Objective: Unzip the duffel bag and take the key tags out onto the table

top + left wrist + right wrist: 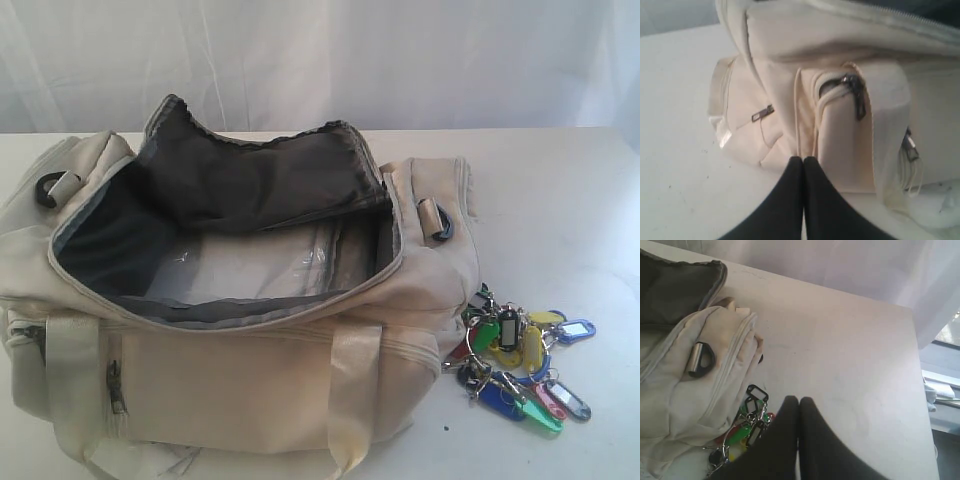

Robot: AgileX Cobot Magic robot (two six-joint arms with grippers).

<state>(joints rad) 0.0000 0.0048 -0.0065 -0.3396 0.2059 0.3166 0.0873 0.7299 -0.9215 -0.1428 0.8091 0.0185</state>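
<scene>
The cream duffel bag lies on the white table with its top unzipped and gaping, showing dark grey lining and a clear plastic sheet inside. The key tags, a jumble of green, blue, yellow, pink and black, lie on the table against the bag's right end. Neither arm shows in the exterior view. My left gripper is shut and empty, tips close to a side pocket of the duffel bag. My right gripper is shut and empty above the table, beside the key tags and the bag's end.
A white curtain hangs behind the table. The table's far edge drops off in the right wrist view, with shelves beyond. Grey zipper pulls hang on the bag's side pockets. A black D-ring sits on the bag's end.
</scene>
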